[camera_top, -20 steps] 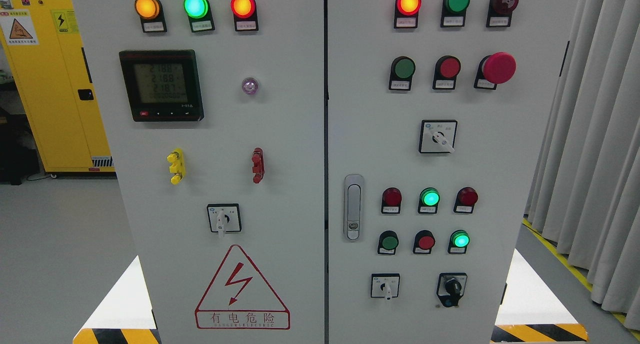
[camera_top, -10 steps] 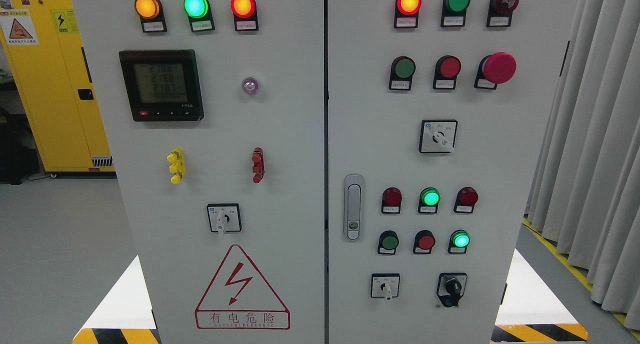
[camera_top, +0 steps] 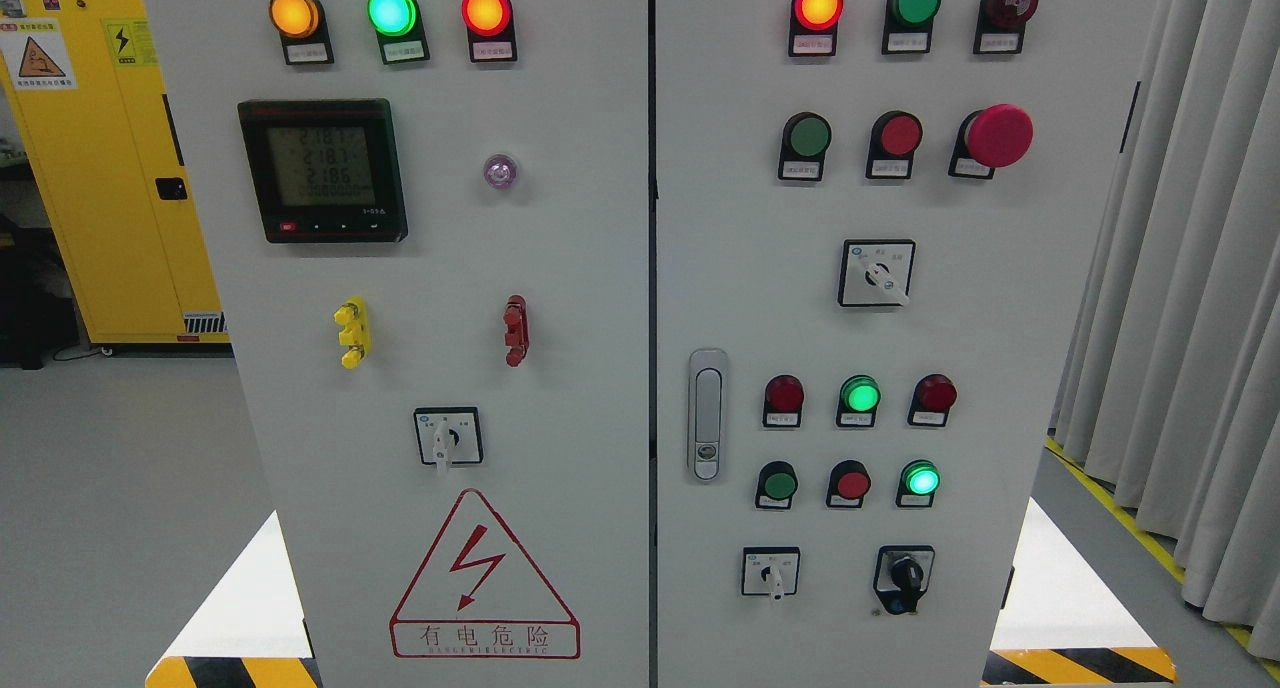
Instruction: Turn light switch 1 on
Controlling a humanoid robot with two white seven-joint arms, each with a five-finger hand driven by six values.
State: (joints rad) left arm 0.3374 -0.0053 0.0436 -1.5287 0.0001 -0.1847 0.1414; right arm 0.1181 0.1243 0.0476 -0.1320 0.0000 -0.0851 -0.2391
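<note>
Grey two-door control cabinet (camera_top: 560, 268) is filling the frame. No robot hand is showing, so hand state can't be told. Which control is light switch 1 can't be told; rotary selector switches (camera_top: 770, 572) are sitting low on the right door. Open floor (camera_top: 110, 488) is lying left, curtain (camera_top: 1190, 268) right.

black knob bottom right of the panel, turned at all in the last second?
No. The black knob sits the same against its square plate, pointing down as before.
</note>
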